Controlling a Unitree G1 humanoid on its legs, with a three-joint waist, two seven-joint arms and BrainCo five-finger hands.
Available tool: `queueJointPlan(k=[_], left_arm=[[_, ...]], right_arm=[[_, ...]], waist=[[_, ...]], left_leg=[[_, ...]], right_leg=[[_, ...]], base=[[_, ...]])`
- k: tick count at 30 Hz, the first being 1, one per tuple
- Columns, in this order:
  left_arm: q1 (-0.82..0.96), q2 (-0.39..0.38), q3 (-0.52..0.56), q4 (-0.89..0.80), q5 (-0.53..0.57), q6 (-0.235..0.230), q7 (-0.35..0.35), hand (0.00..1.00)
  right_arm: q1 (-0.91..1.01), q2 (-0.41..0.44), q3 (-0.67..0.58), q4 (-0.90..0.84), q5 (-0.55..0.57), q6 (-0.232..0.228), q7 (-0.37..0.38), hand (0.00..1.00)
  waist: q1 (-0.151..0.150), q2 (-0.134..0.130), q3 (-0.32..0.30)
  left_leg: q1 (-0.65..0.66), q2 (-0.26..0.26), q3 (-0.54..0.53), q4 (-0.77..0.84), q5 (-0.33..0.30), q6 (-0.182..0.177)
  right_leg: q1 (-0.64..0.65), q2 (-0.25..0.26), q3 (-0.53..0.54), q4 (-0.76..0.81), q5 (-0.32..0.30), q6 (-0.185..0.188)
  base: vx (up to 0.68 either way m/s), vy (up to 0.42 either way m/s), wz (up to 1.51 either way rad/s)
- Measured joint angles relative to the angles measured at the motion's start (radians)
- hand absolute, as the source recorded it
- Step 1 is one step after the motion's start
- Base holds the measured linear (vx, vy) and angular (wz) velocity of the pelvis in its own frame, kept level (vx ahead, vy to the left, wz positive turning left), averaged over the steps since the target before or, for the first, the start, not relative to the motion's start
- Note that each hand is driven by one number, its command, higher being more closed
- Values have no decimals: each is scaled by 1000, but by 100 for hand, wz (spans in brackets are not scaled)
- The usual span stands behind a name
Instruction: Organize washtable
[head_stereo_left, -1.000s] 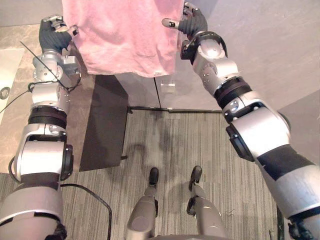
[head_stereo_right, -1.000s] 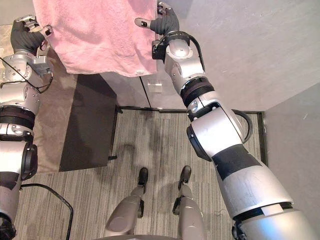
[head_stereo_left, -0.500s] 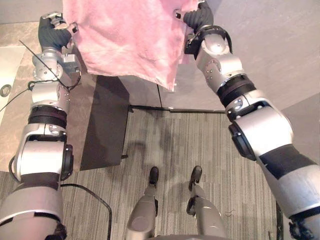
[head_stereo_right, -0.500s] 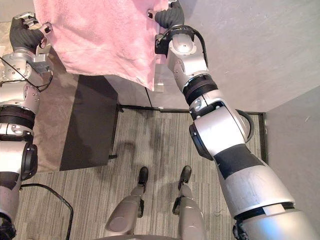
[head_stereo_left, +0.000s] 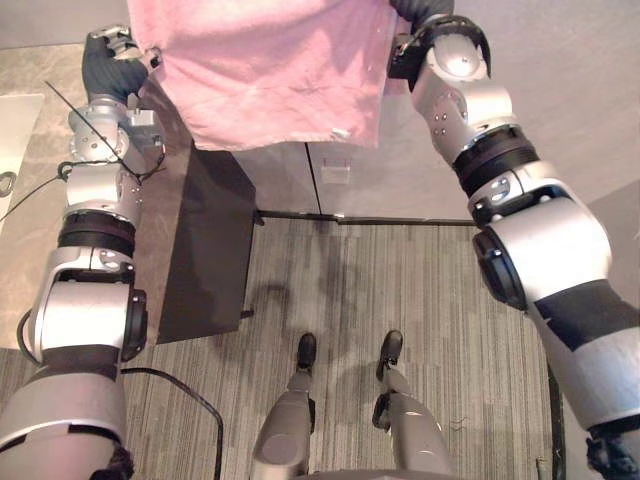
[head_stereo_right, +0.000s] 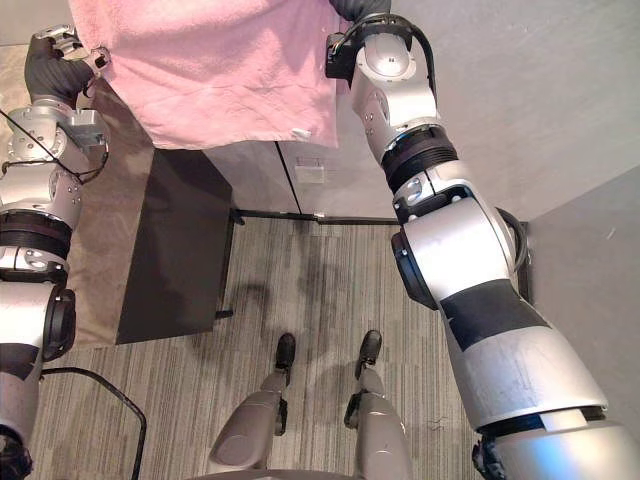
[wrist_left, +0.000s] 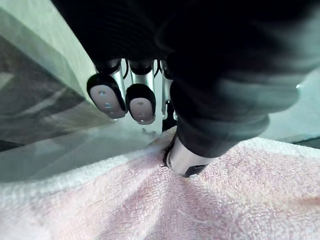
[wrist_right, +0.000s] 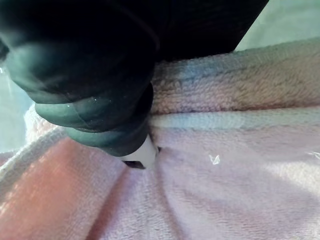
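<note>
I held the towel (head_stereo_left: 270, 70) spread in the air, left hand (head_stereo_left: 105, 70) pinching one top corner and right hand (wrist_right: 95, 75) the other (thumbs dug into the pile). It hung below them, unfolded; by my judgement, folding and stowing were not yet done.

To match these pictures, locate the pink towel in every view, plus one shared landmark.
Left eye view: pink towel hangs top centre.
Right eye view: top, left of centre.
Left wrist view: towel pinched by the left hand.
Right wrist view: towel pinched by the right hand.
Landmark: the left hand at the towel's corner, in both eye views and its wrist view.
</note>
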Motion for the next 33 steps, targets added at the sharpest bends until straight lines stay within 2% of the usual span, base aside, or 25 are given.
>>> queueJointPlan(k=[20,26,33], left_arm=[[8,0,0,0,7,5,-23,100],[9,1,4,0,10,10,-23,100],[9,1,12,1,18,14,-24,100]], right_arm=[[18,0,-84,36,204,39,44,100],[67,4,-90,32,221,43,80,100],[83,21,-125,31,242,43,82,100]], waist=[[-6,0,0],[-5,0,0],[-5,-1,1]], left_leg=[[12,0,27,1,-1,0],[18,2,36,1,-1,0],[24,2,42,1,-1,0]], right_leg=[[-1,3,28,0,-1,-1],[-1,6,38,0,-4,-4],[3,6,44,0,-5,-2]], base=[[5,-1,-2],[18,1,-4],[14,5,-2]])
